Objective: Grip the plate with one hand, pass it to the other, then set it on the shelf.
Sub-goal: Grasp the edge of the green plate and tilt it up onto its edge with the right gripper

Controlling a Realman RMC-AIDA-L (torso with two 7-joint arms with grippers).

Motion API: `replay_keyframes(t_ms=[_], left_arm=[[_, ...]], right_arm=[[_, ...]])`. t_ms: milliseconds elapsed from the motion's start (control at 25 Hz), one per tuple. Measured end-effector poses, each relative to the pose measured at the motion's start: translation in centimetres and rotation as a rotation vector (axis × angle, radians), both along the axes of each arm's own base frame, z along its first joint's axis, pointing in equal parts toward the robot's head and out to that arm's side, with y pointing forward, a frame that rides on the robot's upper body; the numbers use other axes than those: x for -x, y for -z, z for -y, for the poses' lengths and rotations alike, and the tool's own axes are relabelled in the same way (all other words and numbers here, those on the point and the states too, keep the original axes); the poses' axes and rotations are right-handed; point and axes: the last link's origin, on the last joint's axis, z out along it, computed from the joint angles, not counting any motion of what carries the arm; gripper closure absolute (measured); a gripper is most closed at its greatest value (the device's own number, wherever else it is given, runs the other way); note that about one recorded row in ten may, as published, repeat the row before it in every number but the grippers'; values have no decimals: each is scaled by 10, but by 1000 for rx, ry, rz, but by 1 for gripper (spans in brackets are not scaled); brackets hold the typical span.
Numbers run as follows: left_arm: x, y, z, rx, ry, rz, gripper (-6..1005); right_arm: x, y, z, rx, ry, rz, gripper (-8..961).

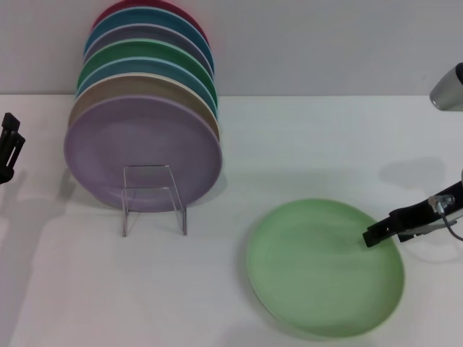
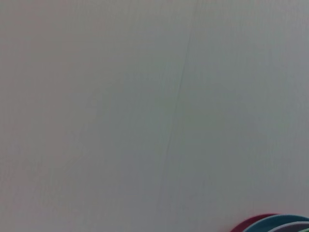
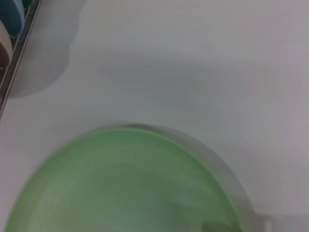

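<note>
Near right on the desk [image 1: 87,303], pale green plate [image 1: 318,271] lying flat, right gripper [image 1: 372,237] over its right rim (grip state unclear), left gripper [image 1: 9,148] parked far left, finger state unclear, wire shelf [image 1: 153,196] left, fronting stacked plates [image 1: 145,108].

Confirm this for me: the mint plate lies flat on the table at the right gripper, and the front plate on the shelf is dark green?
Not quite. The front plate on the shelf is lavender, as the head view shows; a dark green one sits farther back in the row. The rest holds: the mint plate lies flat on the table at the right gripper. The left gripper waits at the left edge.
</note>
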Motion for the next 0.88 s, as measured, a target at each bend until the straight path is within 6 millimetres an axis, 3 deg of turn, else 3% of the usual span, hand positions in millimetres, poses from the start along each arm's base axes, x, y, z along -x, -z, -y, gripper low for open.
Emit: replay_keyframes(t_ms=[640, 880], left_arm=[[1, -2, -2, -8, -6, -6, 206], [3, -5, -1, -19, -16, -2, 208]], right_arm=[[-9, 8, 3, 15, 31, -1, 260], [-10, 8, 3, 15, 34, 2, 439]])
